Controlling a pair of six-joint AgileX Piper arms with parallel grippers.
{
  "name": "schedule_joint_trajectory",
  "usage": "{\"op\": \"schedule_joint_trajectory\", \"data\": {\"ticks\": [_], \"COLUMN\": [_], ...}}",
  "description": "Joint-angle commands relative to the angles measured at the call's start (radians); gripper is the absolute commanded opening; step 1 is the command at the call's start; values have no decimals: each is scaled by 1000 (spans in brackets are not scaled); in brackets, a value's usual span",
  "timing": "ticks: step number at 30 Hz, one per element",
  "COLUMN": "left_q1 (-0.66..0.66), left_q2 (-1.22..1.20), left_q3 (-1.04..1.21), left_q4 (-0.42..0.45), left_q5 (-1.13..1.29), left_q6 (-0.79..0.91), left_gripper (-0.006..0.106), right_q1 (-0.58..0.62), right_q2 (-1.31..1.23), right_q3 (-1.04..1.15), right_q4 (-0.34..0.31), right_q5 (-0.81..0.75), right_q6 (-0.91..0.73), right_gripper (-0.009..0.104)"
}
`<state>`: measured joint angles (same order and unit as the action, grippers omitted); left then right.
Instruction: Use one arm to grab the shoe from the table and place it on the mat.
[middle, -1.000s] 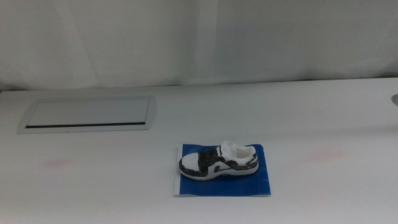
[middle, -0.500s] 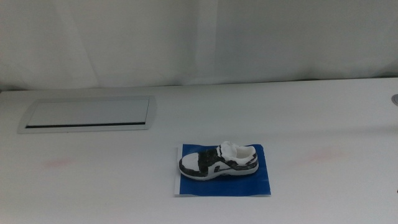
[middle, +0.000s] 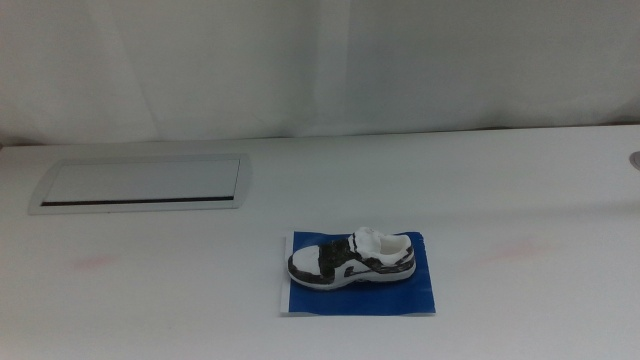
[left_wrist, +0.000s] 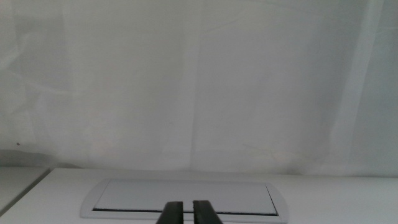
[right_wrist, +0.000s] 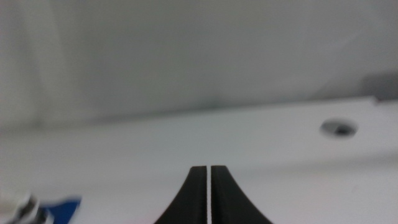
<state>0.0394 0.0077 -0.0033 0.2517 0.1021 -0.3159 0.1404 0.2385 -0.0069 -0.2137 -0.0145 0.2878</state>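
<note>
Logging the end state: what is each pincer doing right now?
Left pincer: shut, holding nothing.
Right pincer: shut, holding nothing; the shoe lies on the mat.

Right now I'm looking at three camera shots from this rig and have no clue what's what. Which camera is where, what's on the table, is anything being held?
It is a two-arm robot at a white table. The middle view looks forward and down over the table; neither arm shows in it. The other two pictures come from cameras on the arms' wrists, so each shows its own tool's two dark jaws rising from the bottom edge.

On the table, a small black-and-white shoe sits on a dark blue mat. Farther back to the left is a grey metal-framed panel.

The left tool faces that panel, jaws close together with nothing between them. The right tool is shut too, with a corner of the mat and the shoe at the edge of its view. Nothing is held.
</note>
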Motion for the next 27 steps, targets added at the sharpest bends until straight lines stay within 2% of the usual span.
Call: {"op": "schedule_joint_trajectory", "data": {"ticks": [1, 6, 27], "left_q1": [2, 2, 2], "left_q2": [-40, -40, -40], "left_q3": [40, 40, 40], "left_q4": [-2, -2, -2], "left_q5": [-3, -3, -3], "left_q6": [-6, -6, -6], "left_gripper": [-3, -3, -3], "right_q1": [-40, -69, -70], "right_q2": [-71, -127, -127], "right_q3": [29, 40, 42], "right_q4": [-12, -12, -8], "right_q5": [-20, 84, 147], "right_q6": [-4, 0, 0], "right_gripper": [-3, -3, -3]}}
